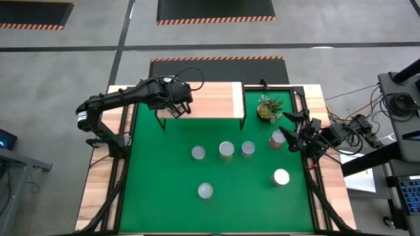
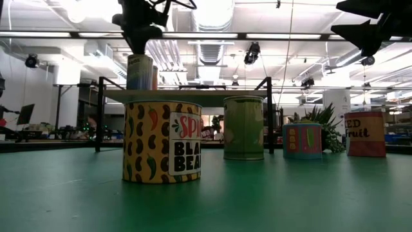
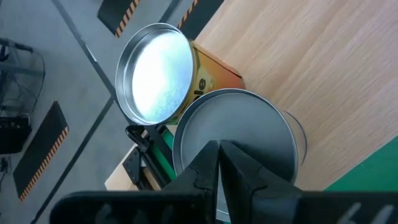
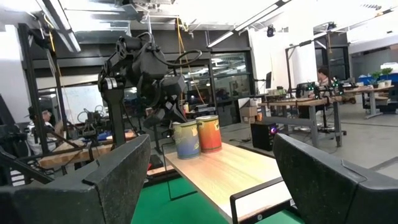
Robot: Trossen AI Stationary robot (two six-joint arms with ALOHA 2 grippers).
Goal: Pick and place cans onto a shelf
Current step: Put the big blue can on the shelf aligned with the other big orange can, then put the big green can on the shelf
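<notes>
Two cans stand upright on the left end of the light-wood shelf (image 1: 210, 98): one with an orange label (image 3: 155, 71) and one with a bluish label (image 4: 185, 140). My left gripper (image 1: 177, 106) is shut right above the bluish can's silver top (image 3: 249, 124). Several more cans stand on the green table, among them a bean can (image 2: 162, 142), a green can (image 2: 243, 127) and a red can (image 1: 277, 138). My right gripper (image 4: 211, 186) is open and empty, raised above the red can (image 2: 365, 133) at the table's right. My left gripper points down at the bluish can's silver top (image 3: 249, 124) with its fingers (image 3: 205, 162) shut. I cannot tell whether they touch it. The can stands upright on the shelf beside the orange can.
A small potted plant (image 1: 269, 108) stands just right of the shelf. The shelf's middle and right part (image 4: 230, 171) is bare wood. A black frame (image 1: 302, 98) runs along the table's far right corner.
</notes>
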